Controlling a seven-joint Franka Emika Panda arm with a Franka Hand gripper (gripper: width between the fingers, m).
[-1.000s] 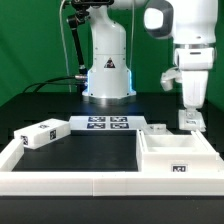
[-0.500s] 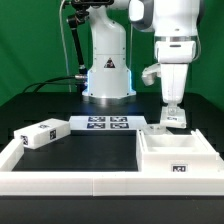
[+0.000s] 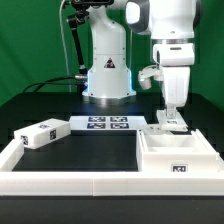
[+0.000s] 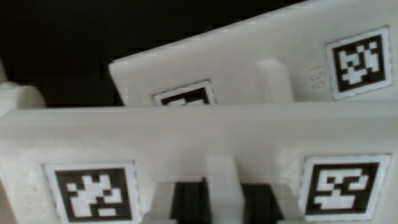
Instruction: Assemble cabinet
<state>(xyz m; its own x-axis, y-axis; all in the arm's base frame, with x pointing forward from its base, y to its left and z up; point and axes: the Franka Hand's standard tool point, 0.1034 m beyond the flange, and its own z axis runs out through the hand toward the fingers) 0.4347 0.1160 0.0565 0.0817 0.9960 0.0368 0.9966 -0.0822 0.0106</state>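
The cabinet body point(image 3: 158, 168), a large white open box with a tag on its front, stands at the exterior view's right. My gripper point(image 3: 170, 118) hangs just behind it, with its jaws closed on a thin upright rib of a white tagged cabinet part point(image 3: 175, 124). In the wrist view my gripper point(image 4: 226, 203) has a dark finger on each side of that rib. The held part point(image 4: 196, 135) fills the near field with a tag on either side. A second white tagged piece point(image 4: 240, 65) lies beyond it. A small white tagged block point(image 3: 42, 132) lies at the exterior view's left.
The marker board point(image 3: 105, 124) lies flat at the back middle, in front of the robot base point(image 3: 108, 75). Another small white piece point(image 3: 156, 127) sits just beside my gripper. A low white border rail point(image 3: 70, 180) runs along the front and left.
My gripper has moved towards the exterior view's left, from over the cabinet body's back right to its back middle, rising slightly, then slowed. The other parts have not moved.
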